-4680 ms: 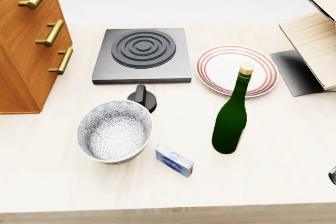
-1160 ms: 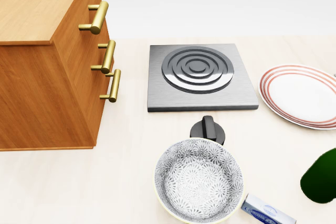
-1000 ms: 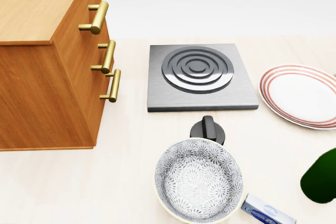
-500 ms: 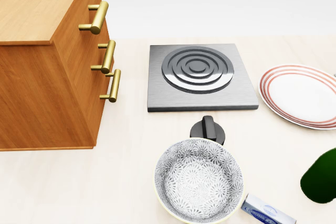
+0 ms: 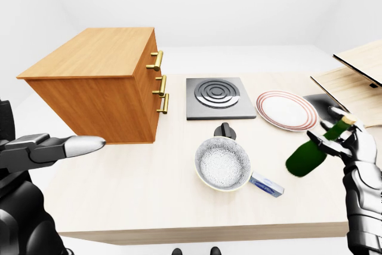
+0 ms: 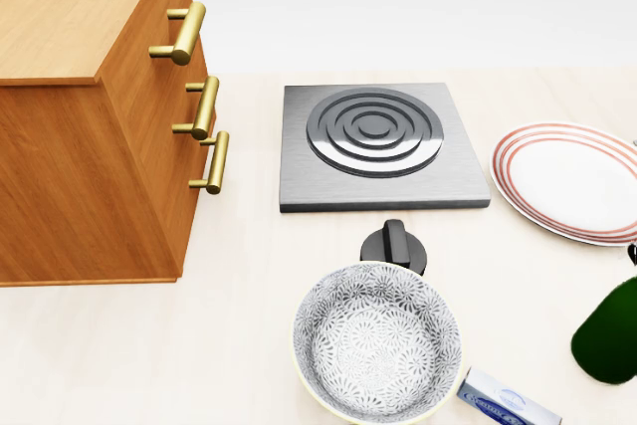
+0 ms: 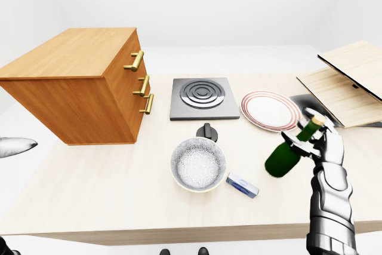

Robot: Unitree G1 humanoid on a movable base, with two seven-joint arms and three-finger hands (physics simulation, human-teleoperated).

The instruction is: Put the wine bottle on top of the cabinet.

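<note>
At the right edge of the table (image 7: 107, 195), the right hand (image 7: 319, 141) has its fingers wrapped round the neck of the bottle (image 7: 285, 155), which tilts with its cork up and to the right and its green body down and to the left, lifted off the table to the right of the bowl (image 7: 198, 163). Only the eye views show this grip; the head view catches just a dark green curve of the bottle at its right edge, with no hand.

Far left stands the cabinet (image 5: 98, 85), its three brass handles facing right toward the hob (image 5: 215, 97). Its top shows bare wood. A plate (image 5: 286, 110) with red rings lies right of the hob, a black knob (image 6: 394, 245) sits between hob and bowl, and a small blue-and-white box (image 5: 267, 184) lies just beside the bowl's near right.

The left hand (image 5: 57, 147) appears in the left-eye view at the left edge, fingers stretched out flat and together, holding nothing, near the cabinet's lower corner. The right-eye view shows only its silver fingertip.
</note>
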